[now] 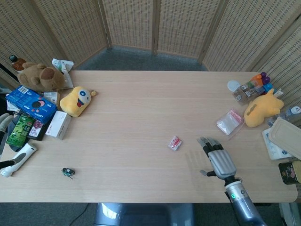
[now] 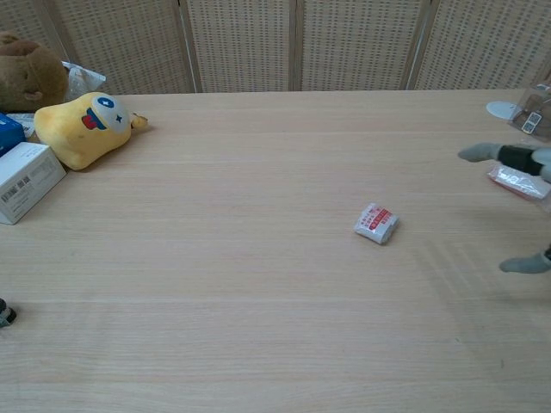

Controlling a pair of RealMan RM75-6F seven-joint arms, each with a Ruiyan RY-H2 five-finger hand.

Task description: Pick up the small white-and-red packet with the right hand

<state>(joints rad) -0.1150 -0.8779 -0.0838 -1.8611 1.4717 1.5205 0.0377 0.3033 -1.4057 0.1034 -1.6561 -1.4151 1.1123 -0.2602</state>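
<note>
The small white-and-red packet lies flat near the middle of the table; the chest view shows the packet alone on bare wood. My right hand hovers over the table to the packet's right, about a hand's width away, fingers straight and apart, holding nothing. In the chest view only its fingertips and its thumb enter at the right edge. Of my left hand just a sliver shows at the far left edge.
On the left lie a yellow plush, a white box, a blue box, a brown bear and a small dark item. At the right are a clear bag, another yellow plush, bottles and a lidded container.
</note>
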